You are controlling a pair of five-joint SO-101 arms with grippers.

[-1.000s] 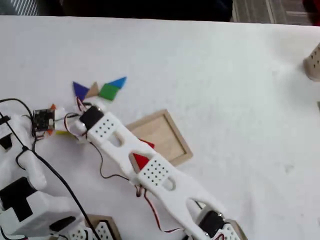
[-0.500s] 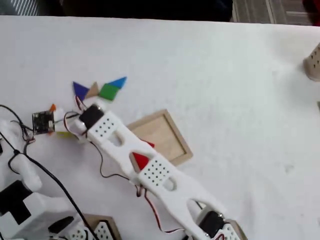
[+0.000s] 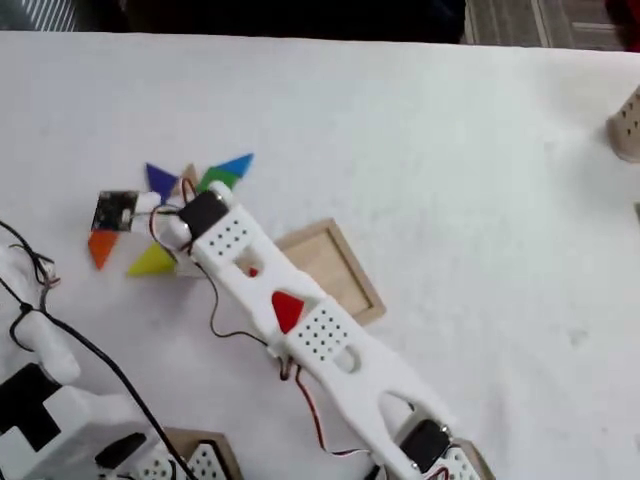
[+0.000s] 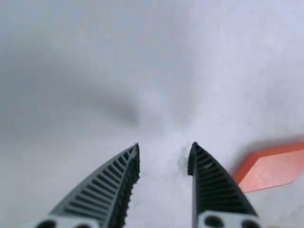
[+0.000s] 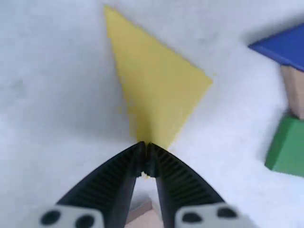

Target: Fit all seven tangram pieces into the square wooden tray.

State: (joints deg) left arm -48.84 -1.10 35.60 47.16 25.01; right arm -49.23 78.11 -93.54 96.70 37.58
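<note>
The right arm has shifted a little, uncovering the yellow triangle outside the wooden tray. Right gripper: closed, tips at the triangle's corner. Left gripper: parted, empty, beside the orange piece. Judgement: placement is still pending.

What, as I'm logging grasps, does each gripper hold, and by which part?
Right gripper is closed on nothing, its tips over the yellow triangle's corner; left gripper is open, holding nothing.

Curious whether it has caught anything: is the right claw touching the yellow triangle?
Nothing caught. In the right wrist view the right gripper is shut empty over the corner of the yellow triangle, with yellow showing beyond its tips.
</note>
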